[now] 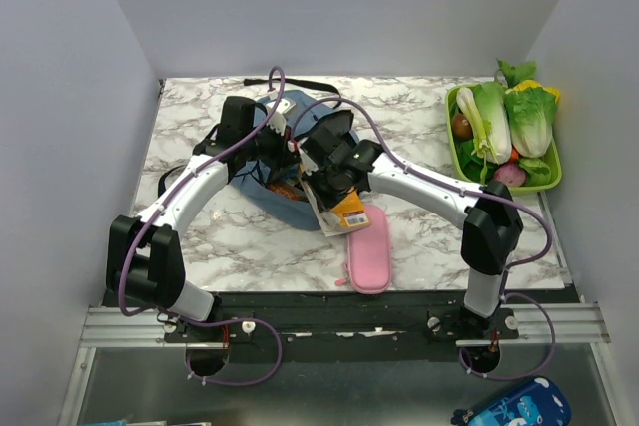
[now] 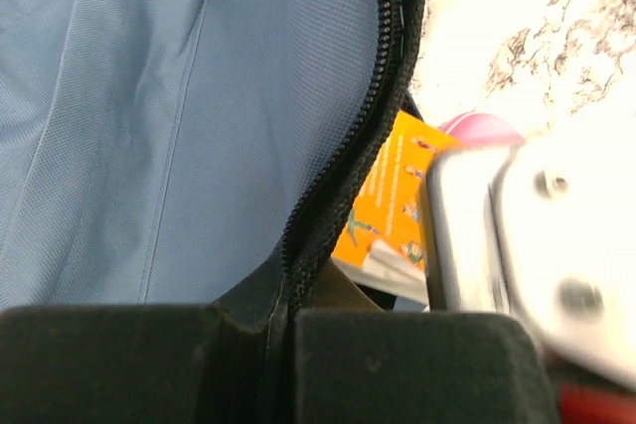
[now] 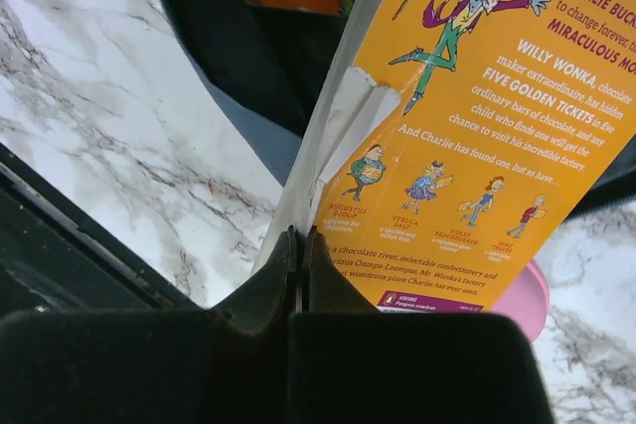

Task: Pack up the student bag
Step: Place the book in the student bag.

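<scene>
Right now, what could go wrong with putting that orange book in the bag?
1. The right gripper pinches the orange book only at its edge, so it might slip or bend.
2. The left gripper holds the student bag open by its zipper edge; if that slips, the book could snag on the zipper.
3. The pink pencil case lies close by the book and might get bumped.
</scene>
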### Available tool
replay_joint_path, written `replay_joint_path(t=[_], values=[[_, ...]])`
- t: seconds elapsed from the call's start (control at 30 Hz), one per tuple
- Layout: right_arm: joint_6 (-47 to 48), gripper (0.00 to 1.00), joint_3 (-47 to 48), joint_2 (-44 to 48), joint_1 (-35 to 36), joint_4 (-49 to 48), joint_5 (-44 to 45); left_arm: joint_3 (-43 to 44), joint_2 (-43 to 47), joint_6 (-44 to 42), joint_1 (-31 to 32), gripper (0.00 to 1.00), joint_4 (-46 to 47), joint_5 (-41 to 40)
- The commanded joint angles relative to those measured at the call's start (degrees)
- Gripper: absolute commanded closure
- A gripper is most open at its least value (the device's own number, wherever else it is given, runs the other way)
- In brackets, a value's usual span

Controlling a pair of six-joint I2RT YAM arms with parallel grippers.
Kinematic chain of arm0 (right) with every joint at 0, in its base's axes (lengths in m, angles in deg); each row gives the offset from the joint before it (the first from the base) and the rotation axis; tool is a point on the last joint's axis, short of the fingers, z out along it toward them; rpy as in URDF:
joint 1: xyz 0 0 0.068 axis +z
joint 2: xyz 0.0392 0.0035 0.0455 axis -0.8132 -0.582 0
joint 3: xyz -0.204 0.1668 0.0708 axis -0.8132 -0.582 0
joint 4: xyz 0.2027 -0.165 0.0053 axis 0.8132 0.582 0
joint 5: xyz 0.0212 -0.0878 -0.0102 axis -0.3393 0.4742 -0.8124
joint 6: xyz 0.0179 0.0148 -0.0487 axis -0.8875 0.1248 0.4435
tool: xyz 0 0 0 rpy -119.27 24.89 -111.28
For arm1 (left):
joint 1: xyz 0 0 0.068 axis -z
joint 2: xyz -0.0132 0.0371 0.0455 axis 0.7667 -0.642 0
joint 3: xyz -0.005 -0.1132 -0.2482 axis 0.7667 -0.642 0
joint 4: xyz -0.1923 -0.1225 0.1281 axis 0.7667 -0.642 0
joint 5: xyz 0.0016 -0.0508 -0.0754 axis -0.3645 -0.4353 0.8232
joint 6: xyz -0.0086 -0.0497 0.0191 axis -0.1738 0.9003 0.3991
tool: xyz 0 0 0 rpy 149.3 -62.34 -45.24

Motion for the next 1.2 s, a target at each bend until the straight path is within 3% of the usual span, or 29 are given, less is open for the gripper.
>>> replay_joint_path(t=[0.0, 0.1, 0.23, 0.27, 0.37, 0.53, 0.63, 0.73, 0.77, 0.93, 1.07, 1.17], values=[[5.95, 0.99, -0.73, -1.21, 4.58, -9.73, 8.41, 2.62, 1.98, 1.15, -0.12, 1.00, 0.65, 1.91], [5.18, 0.97, -0.21, -2.18, 5.12, -12.28, 14.93, 2.62, 1.89, 1.23, -0.21, 1.00, 0.03, 1.74], [1.75, 0.64, -2.48, 0.45, 5.03, -16.57, 20.22, 2.53, 1.98, 1.06, -0.21, 1.00, -0.41, 1.65], [1.13, 0.50, -4.49, 2.46, 5.12, -17.72, 20.93, 2.44, 1.98, 0.97, -0.21, 1.00, -0.41, 1.56], [-1.24, 0.31, -8.97, 7.73, 4.85, -21.86, 24.09, 2.09, 1.63, 0.97, -0.21, 1.00, -0.32, 1.74], [-8.26, 0.17, -18.21, 18.54, 3.10, -28.71, 24.45, 1.92, 1.45, 1.15, -0.21, 1.00, -0.15, 1.83], [-16.07, 0.19, -21.82, 22.60, -1.28, -25.85, 23.83, 1.92, 1.63, 1.06, -0.21, 1.00, -0.32, 1.91], [-24.95, 0.30, -24.18, 22.87, -7.70, -18.47, 22.69, 1.91, 1.63, 0.97, -0.21, 1.00, -0.32, 2.00], [-26.89, 0.40, -25.16, 22.87, -9.19, -17.13, 22.60, 1.83, 1.63, 0.97, -0.21, 1.00, -0.32, 2.00], [-34.90, 0.50, -31.40, 21.30, -19.92, -14.75, 13.03, 1.48, 1.89, 0.80, -0.21, 1.00, -0.32, 1.83], [-35.78, 0.80, -29.74, 15.16, -21.25, -10.10, 12.67, 1.83, 1.72, 0.53, -0.21, 1.00, -0.67, 1.74], [-35.70, 0.88, -28.59, 13.12, -21.25, -9.82, 12.15, 2.09, 1.63, 0.71, -0.21, 1.00, -0.68, 1.83]])
